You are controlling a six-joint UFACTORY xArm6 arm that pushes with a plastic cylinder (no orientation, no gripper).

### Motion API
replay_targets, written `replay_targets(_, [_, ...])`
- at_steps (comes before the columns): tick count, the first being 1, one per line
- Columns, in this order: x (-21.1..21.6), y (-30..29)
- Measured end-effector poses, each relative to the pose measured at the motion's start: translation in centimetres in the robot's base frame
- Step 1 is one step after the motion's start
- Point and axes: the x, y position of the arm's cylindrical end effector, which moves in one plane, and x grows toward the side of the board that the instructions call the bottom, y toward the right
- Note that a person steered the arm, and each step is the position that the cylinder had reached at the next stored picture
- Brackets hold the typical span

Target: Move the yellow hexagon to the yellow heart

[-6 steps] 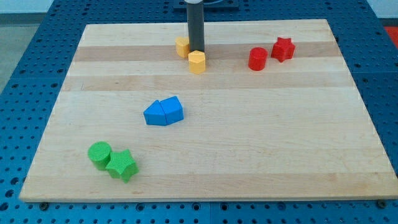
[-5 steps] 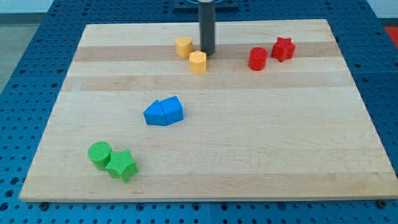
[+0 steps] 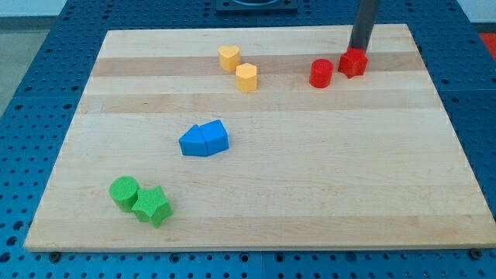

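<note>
Rod position first: in the camera view your arm carries no gripper, so nothing opens, closes or holds. My tip (image 3: 358,50) sits at the view's top right, just behind the red star (image 3: 353,62); whether it touches that block cannot be told. The red cylinder (image 3: 321,74) stands just left of the star.

You will find the yellow hexagon (image 3: 246,77) near the top centre of the wooden board (image 3: 325,170), well apart from my tip, standing upright on a flat face with no clear long axis. The yellow heart (image 3: 229,56) lies just beside it, up and to the left; no block stands between them.

Two blue blocks (image 3: 204,139) touch at mid-board. The green cylinder (image 3: 124,191) and green star (image 3: 151,206) touch at bottom left.
</note>
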Motion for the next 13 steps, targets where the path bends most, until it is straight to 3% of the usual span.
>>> replay_targets(2, [0.6, 1.5])
replay_targets(3, [0.5, 7.2])
replay_targets(4, [0.8, 8.5])
replay_targets(8, [1.9, 3.3])
replay_targets(10, [2.9, -6.3])
replay_targets(13, [3.4, -1.9])
